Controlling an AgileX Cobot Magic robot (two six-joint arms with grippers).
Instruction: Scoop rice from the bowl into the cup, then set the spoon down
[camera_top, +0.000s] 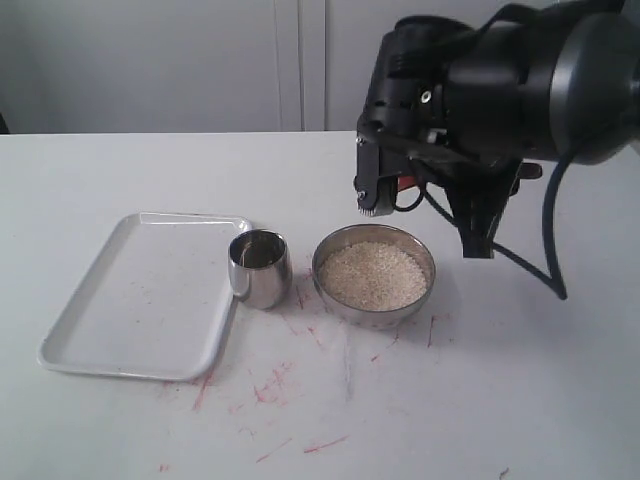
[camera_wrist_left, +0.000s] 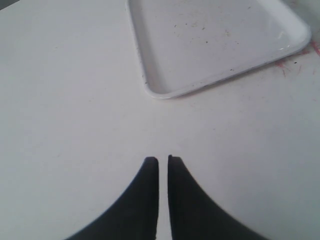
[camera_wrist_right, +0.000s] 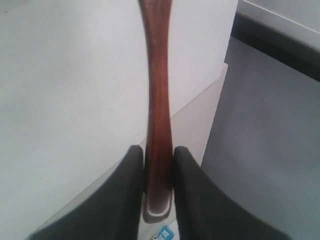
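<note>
Right claw (camera_wrist_right: 159, 150) is clamped on the slim handle of the wooden spoon (camera_wrist_right: 157, 90) and raised above the table (camera_top: 500, 400), behind the steel bowl (camera_top: 375, 316) of rice (camera_top: 372, 275). The steel cup (camera_top: 260, 268) stands between the bowl and the white tray (camera_top: 140, 300). Left claw (camera_wrist_left: 163, 159) has its fingers nearly together, holding nothing, above the table near the tray.

Cup (camera_top: 260, 270) close between tray (camera_top: 62, 348) and bowl (camera_top: 426, 262), open table (camera_top: 480, 400) in front

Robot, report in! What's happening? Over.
Right gripper shut on spoon, raised. Left gripper shut, empty. Rice in bowl, cup beside it. Nothing in the way.
</note>
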